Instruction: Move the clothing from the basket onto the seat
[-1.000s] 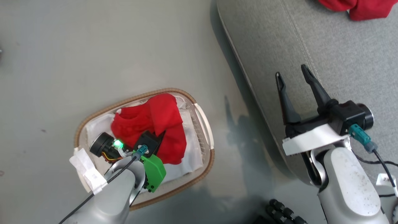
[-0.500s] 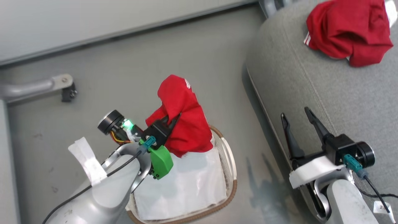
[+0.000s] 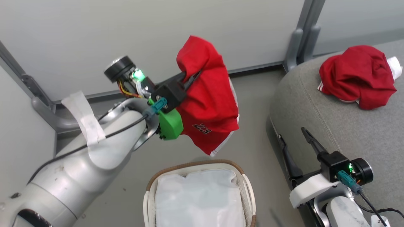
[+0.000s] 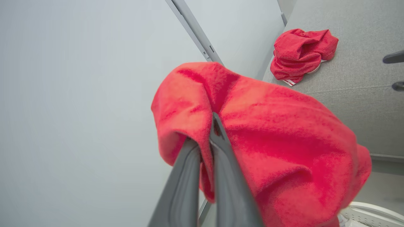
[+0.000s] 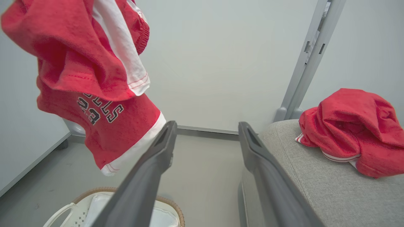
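Left gripper (image 3: 192,75), upper centre of the head view: fingers clenched on a fold of a red garment (image 3: 211,104). In the left wrist view the two dark fingers (image 4: 227,176) lie pressed together with the cloth pinched between them and draped over their tips.

The garment hangs free from the grip toward the right and downward. White trim runs along its lower edge, and lettering shows near the hem. It is in the air, above and well apart from the basket (image 3: 195,163) at bottom centre. Inside the basket lies a white liner (image 3: 199,198).

Right gripper (image 3: 291,134), lower right: fingers spread wide, nothing between them, beside the seat's front edge.

Seat (image 3: 331,132), right side of frame: a second red garment (image 3: 356,75) lies bunched on it at upper right, white stripes showing at its edge.
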You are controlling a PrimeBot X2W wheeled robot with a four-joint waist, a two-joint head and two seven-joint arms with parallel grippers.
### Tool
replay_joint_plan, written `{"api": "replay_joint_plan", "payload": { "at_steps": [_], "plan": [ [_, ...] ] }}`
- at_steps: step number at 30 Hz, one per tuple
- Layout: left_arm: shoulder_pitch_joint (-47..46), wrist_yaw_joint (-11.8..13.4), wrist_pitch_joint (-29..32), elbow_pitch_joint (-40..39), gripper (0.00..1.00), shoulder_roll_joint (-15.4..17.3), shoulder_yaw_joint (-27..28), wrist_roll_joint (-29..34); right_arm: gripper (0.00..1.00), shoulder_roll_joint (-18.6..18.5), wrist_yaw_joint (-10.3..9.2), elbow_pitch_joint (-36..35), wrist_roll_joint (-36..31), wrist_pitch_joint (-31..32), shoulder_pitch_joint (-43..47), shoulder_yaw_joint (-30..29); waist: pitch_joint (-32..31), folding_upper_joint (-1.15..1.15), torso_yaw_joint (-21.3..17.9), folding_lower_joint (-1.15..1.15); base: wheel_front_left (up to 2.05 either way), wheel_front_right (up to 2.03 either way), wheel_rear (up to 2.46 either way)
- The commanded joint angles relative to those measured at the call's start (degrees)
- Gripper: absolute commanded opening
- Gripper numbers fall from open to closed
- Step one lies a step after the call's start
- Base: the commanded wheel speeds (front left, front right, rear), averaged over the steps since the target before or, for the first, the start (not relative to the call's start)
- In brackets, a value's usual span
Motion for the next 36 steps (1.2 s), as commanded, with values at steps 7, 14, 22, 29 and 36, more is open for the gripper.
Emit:
{"api": "replay_joint_plan", "payload": {
  "at_steps": [7,14,22,29,36],
  "plan": [
    [-6.9,0.1,0.0,-1.1,0.00,-1.0,-1.6,-2.1,1.00,-0.2,-0.08,0.5,-0.5,-0.3,-1.1,3.1,-3.6,0.00,2.4,0.01,0.00,0.00,0.00],
    [-9.9,0.1,0.0,-1.1,0.00,-1.7,-2.6,-2.6,1.00,-0.2,-0.08,1.4,-0.4,-0.3,-2.2,5.6,-3.9,0.00,2.5,0.01,0.00,0.00,0.00],
    [-12.0,0.1,0.0,-3.0,0.00,-2.4,-2.9,-2.0,1.00,-0.2,-0.08,3.9,1.7,-0.3,-3.9,8.2,-3.9,0.00,3.5,0.01,0.00,0.00,0.00],
    [-12.7,0.1,0.0,-4.6,0.00,-3.2,-3.3,-1.7,1.00,-0.2,-0.08,9.7,6.9,-0.3,-7.8,10.7,-3.9,0.00,4.5,0.01,0.00,0.00,0.00],
    [-13.2,0.1,0.0,-6.4,0.00,-4.3,-4.2,-1.2,1.00,-0.2,-0.08,15.4,10.5,-0.3,-12.3,15.5,-3.8,0.00,5.6,0.01,0.00,0.00,0.00]
  ]
}}
